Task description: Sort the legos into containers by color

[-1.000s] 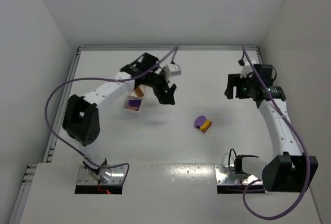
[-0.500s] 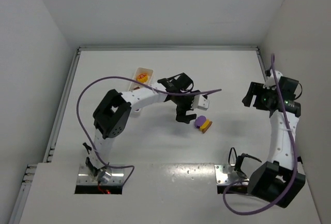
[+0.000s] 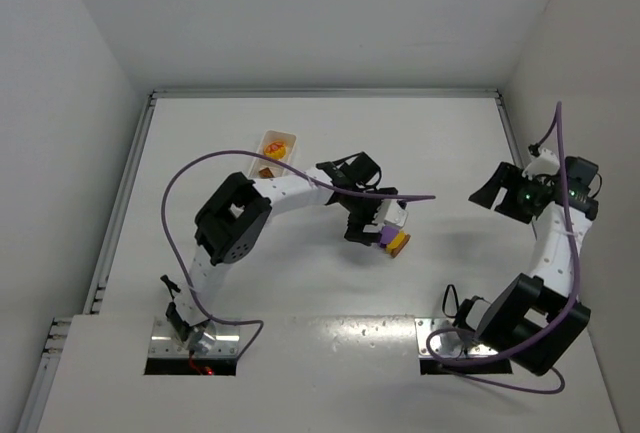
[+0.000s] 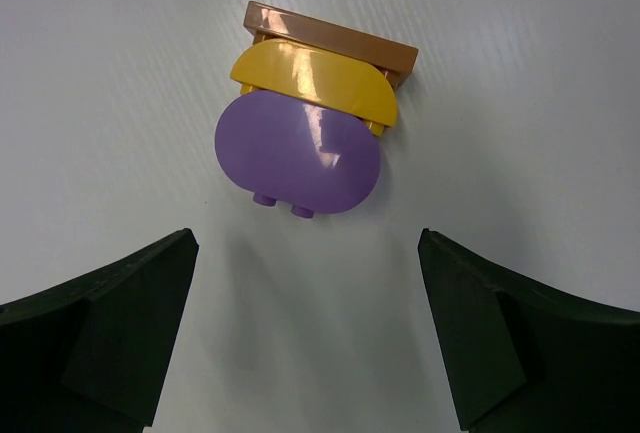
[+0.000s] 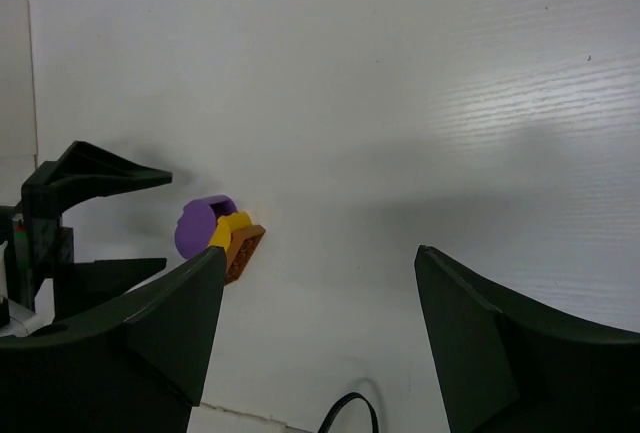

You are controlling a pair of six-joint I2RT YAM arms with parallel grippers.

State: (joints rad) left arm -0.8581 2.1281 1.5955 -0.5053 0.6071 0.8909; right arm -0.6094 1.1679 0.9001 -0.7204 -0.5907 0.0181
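Three legos stand pressed together on the table: a purple one [image 4: 298, 153], a yellow one [image 4: 315, 78] and a brown-orange one [image 4: 330, 41]. In the top view they form a small cluster [image 3: 392, 241] at mid-table. My left gripper [image 4: 310, 328] is open and empty, its jaws wide apart just short of the purple lego; in the top view it [image 3: 362, 230] sits directly left of the cluster. My right gripper [image 5: 320, 338] is open and empty, far off at the right [image 3: 495, 188], and sees the cluster [image 5: 215, 233] from a distance. The white tray [image 3: 281, 137] holds a yellow and a brown lego.
My left arm crosses over the near end of the tray and hides its third compartment. The right wall stands close beside my right arm. A purple cable [image 3: 200, 168] loops left of the left arm. The table's raised rim runs along the far edge.
My left gripper has moved from the tray rightward and down to the lego cluster. My right arm has swung right towards the wall. The cluster has not moved.
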